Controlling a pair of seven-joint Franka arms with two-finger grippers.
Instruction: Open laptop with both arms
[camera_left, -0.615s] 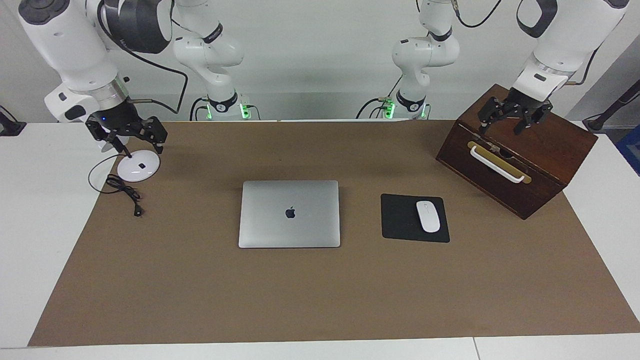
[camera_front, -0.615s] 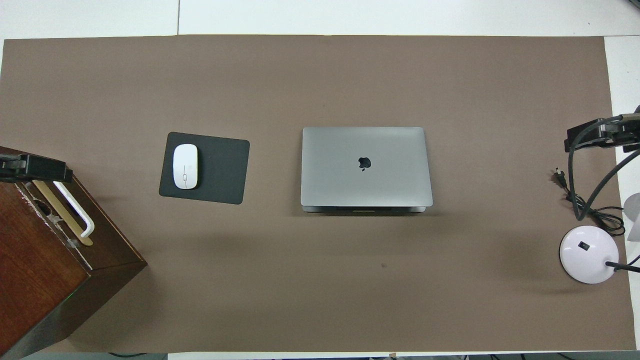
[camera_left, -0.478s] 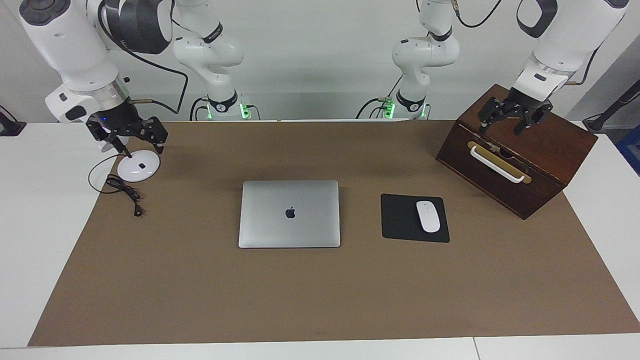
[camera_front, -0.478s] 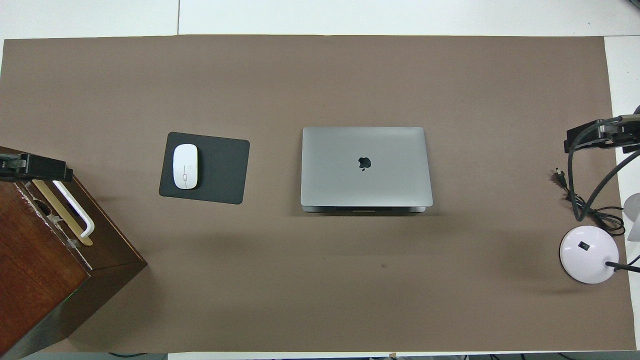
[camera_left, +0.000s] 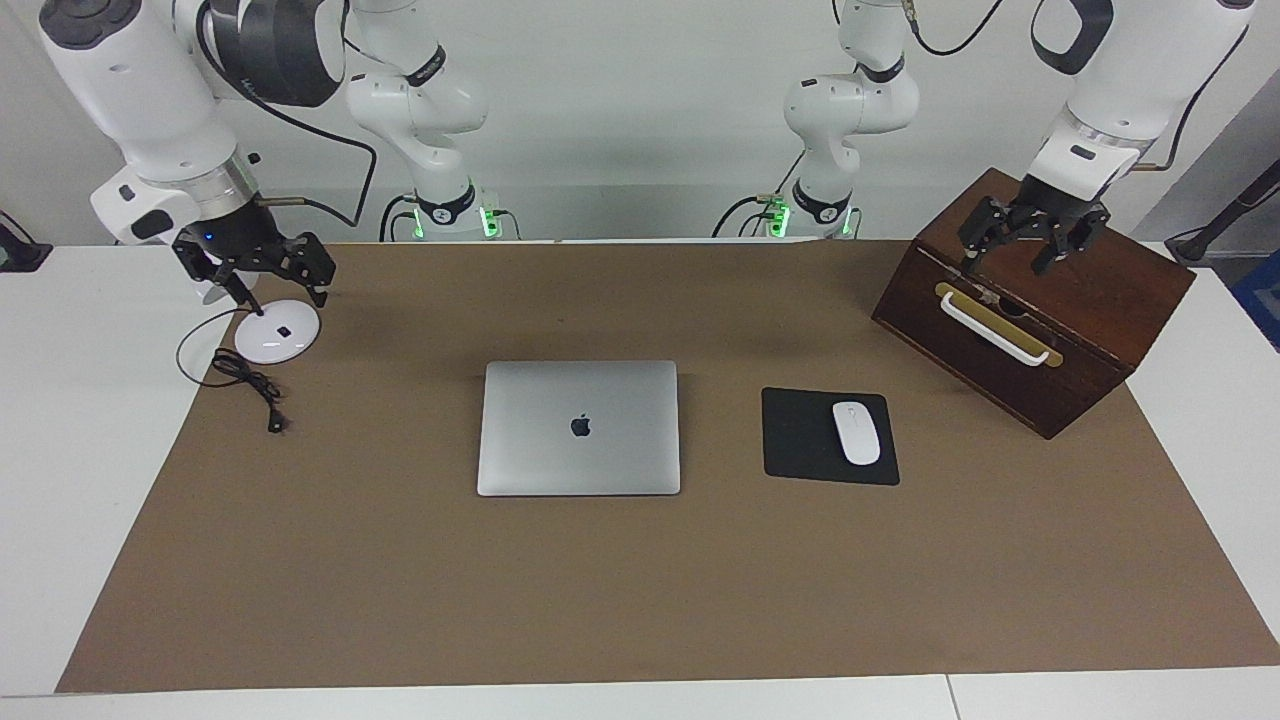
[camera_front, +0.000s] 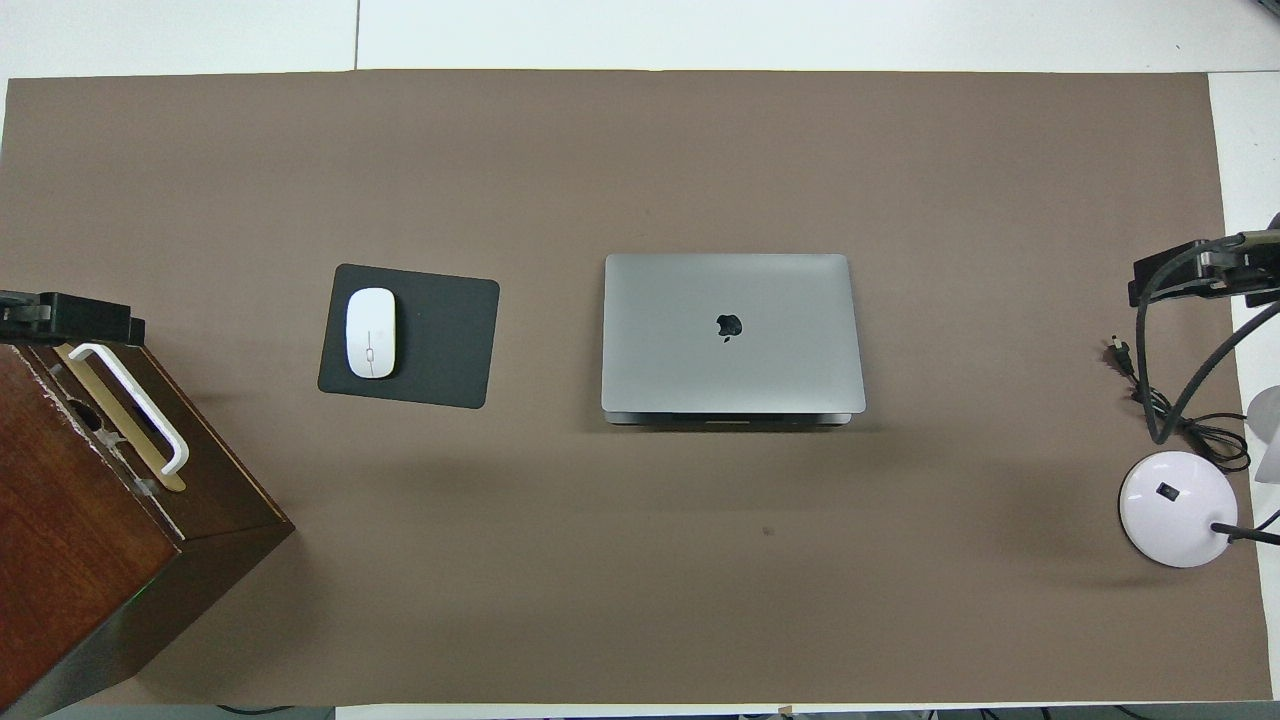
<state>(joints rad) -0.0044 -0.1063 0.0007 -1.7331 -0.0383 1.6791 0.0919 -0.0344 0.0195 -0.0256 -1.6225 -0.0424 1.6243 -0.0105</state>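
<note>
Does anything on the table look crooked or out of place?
Yes: the wooden box at the left arm's end sits turned at an angle to the mat's edge. The laptop lies square and closed; the mousepad is slightly askew.

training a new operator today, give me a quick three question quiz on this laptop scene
1. True or false: the laptop lies shut and flat on the brown mat.
2. Which thing sits on the black mousepad? A) white mouse B) lamp base C) power plug
3. What is each end effector over?

Key
1. True; the lid is down, logo up.
2. A, the white mouse.
3. The left end effector, fingers apart, is over the wooden box, above its white handle. The right end effector is over the plug end of the lamp's black cord. Neither touches the laptop.
</note>
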